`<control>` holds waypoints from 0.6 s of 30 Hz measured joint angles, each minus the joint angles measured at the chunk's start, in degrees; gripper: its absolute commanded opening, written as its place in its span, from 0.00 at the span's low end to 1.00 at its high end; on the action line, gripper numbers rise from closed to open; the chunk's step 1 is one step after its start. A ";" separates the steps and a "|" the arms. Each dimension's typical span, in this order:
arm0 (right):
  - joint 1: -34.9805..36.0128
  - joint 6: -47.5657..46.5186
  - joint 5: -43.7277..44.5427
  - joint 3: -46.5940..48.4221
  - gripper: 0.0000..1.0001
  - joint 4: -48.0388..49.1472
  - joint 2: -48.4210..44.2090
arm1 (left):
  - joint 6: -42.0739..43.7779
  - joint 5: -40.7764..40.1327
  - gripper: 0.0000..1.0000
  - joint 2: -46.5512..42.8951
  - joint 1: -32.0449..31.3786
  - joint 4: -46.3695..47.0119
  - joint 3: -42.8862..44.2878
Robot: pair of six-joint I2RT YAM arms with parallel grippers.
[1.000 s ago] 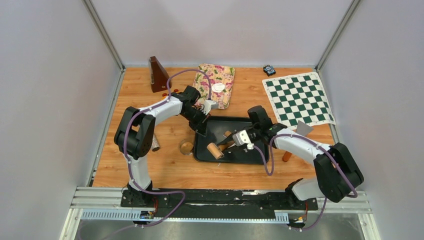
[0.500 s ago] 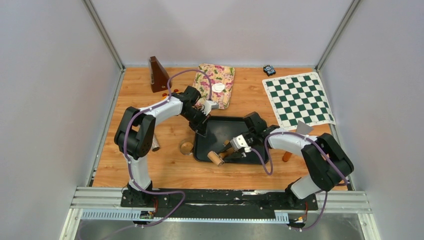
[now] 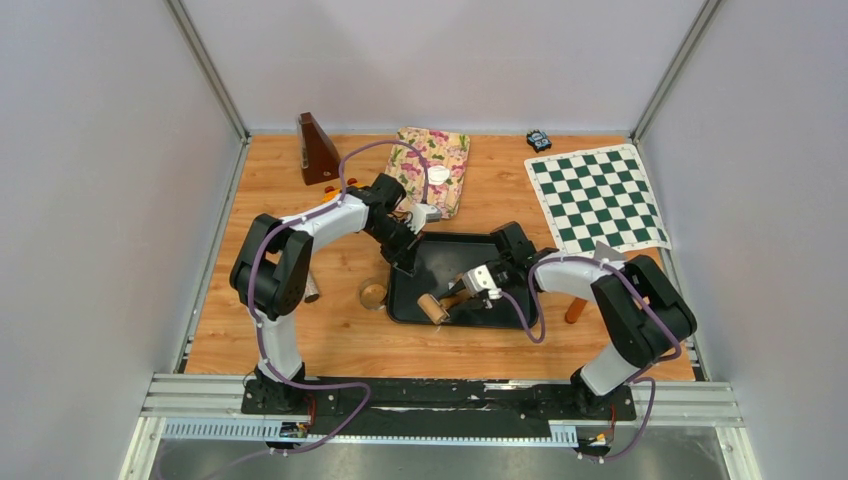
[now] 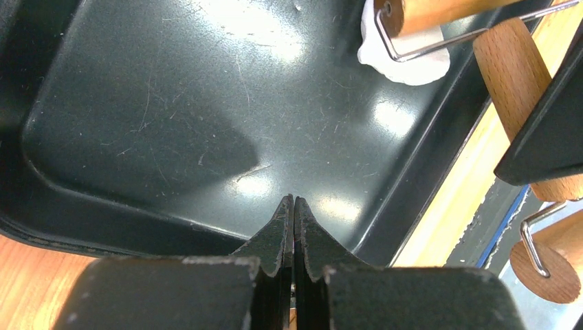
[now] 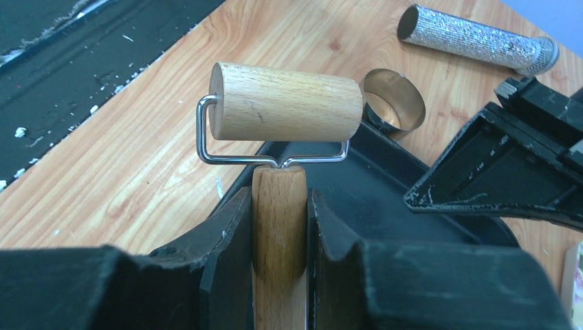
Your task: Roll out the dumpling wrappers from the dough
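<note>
A black tray [image 3: 500,255] lies mid-table. My right gripper [image 3: 466,288] is shut on the wooden handle [image 5: 278,206] of a small roller. The roller's head [image 3: 432,308] is at the tray's near-left corner. In the left wrist view the roller's other end sits over a white dough lump [image 4: 405,62] on the tray [image 4: 172,103]. The dough is hidden in the right wrist view. My left gripper [image 3: 405,260] is shut and empty, its tips [image 4: 293,201] at the tray's far-left rim. Round white dumpling wrappers [image 3: 437,175] lie on a floral cloth [image 3: 445,150] at the back.
A metal ring cutter [image 3: 373,294] and a glittery silver tube [image 3: 311,288] lie left of the tray. A brown metronome [image 3: 318,148] stands at the back left. A chessboard mat [image 3: 597,198] lies at the back right, a grey scraper [image 3: 607,255] near it.
My right arm has drawn in towards the tray and the roller has shifted slightly along the tray's near-left corner. My left arm has barely moved.
</note>
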 measured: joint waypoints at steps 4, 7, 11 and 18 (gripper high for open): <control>-0.96 0.98 1.42 0.00 0.00 1.01 0.07 | 0.46 -0.02 0.00 0.00 -0.07 -0.02 0.00; -1.68 2.32 3.61 -0.15 0.00 2.34 0.13 | 0.57 -0.07 0.00 0.00 -0.17 -0.13 0.00; -2.99 3.50 5.44 -0.98 0.00 4.39 0.39 | 0.66 -0.17 0.00 -0.07 -0.50 -0.26 0.00; -4.20 4.59 6.16 -1.03 0.00 5.60 0.31 | 0.72 -0.20 0.00 -0.39 -0.70 -0.24 0.00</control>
